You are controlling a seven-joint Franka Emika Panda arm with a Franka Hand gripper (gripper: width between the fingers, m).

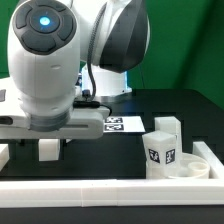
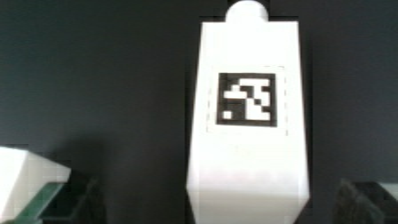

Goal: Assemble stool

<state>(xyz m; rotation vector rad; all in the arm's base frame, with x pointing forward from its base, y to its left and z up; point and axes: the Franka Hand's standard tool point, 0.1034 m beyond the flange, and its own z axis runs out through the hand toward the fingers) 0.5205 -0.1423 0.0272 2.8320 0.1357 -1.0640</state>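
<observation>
Gripper (image 2: 210, 200) jaws stand spread wide, pinching nothing. In the wrist view a dark gap shows between each fingertip (image 2: 50, 200) and the white stool leg (image 2: 246, 160), which lies lengthwise between them on the black table (image 2: 107, 90). That leg carries one square black-and-white tag (image 2: 249, 100), a blocky code pattern rather than readable words. In the exterior view a second leg (image 1: 160, 152) stands upright well off toward the exterior view's right, tagged on its faces, with a third leg (image 1: 167, 126) just behind it. The marker board (image 1: 121, 125) lies farther back.
</observation>
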